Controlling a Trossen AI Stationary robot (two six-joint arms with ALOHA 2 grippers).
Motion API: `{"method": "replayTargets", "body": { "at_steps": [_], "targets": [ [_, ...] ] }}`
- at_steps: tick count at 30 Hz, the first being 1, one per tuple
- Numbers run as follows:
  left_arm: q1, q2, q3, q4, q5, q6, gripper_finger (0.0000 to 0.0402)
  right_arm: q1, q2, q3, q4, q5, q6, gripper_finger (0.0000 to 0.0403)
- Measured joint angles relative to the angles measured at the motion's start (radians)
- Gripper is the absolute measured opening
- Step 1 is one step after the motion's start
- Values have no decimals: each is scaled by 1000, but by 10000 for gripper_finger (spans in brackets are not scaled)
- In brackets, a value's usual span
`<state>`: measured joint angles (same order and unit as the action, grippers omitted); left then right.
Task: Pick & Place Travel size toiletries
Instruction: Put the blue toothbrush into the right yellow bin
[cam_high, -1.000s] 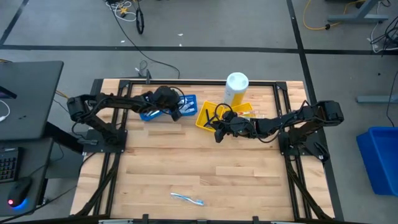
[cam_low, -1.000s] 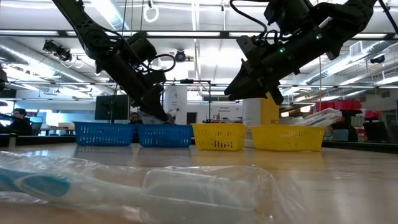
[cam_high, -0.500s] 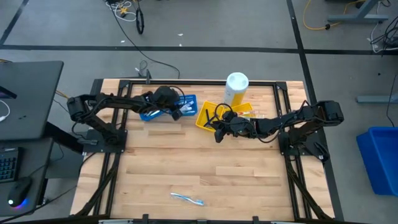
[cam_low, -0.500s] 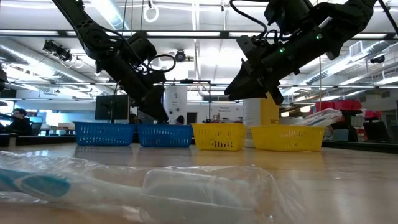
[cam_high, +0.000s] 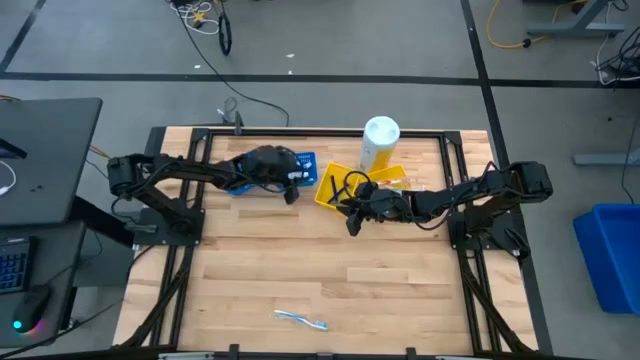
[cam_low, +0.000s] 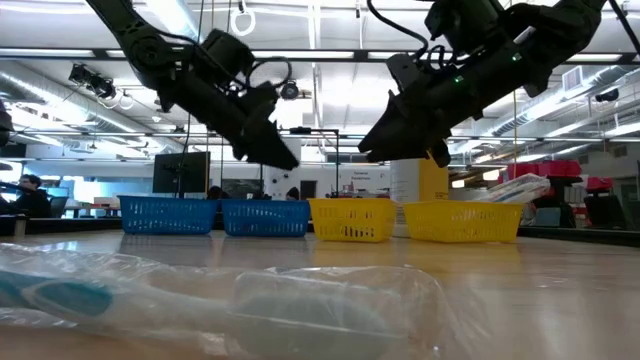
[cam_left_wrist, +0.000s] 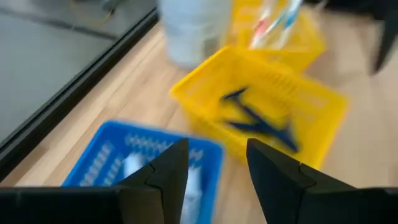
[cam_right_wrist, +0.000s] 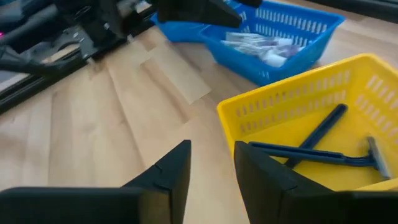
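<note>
Poised empty and parted above the trays (cam_high: 335, 187), both end effectors; on the table (cam_high: 330, 270), a light, slippery wrapped toothbrush (cam_high: 301, 320), best pinched mid-handle.

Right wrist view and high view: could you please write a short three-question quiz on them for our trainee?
1. True or false: the right gripper is holding something.
2. What lies in the yellow tray in front of that gripper?
A. white tubes
B. dark blue razors
C. a bottle
3. Short answer: what lies alone on the table near its front edge, away from both arms?

Key
1. False: its jaws stand open with nothing between them.
2. B.
3. A wrapped toothbrush.
</note>
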<state>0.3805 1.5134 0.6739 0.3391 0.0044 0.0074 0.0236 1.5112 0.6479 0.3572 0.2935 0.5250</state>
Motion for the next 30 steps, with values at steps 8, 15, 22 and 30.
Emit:
{"method": "replayTargets", "body": {
  "at_steps": [8,15,22,30],
  "targets": [
    [-136,-90,0,19,49,-47,169,32,0,0,-1,-9,-21,186],
    [-330,-122,0,23,239,-206,169,44,0,0,-1,-9,-18,216],
    [-622,-104,0,36,90,-218,169,44,0,0,-1,-9,-18,214],
    [-854,-88,0,20,-126,-413,169,45,0,0,1,-9,-18,191]
  ]
}}
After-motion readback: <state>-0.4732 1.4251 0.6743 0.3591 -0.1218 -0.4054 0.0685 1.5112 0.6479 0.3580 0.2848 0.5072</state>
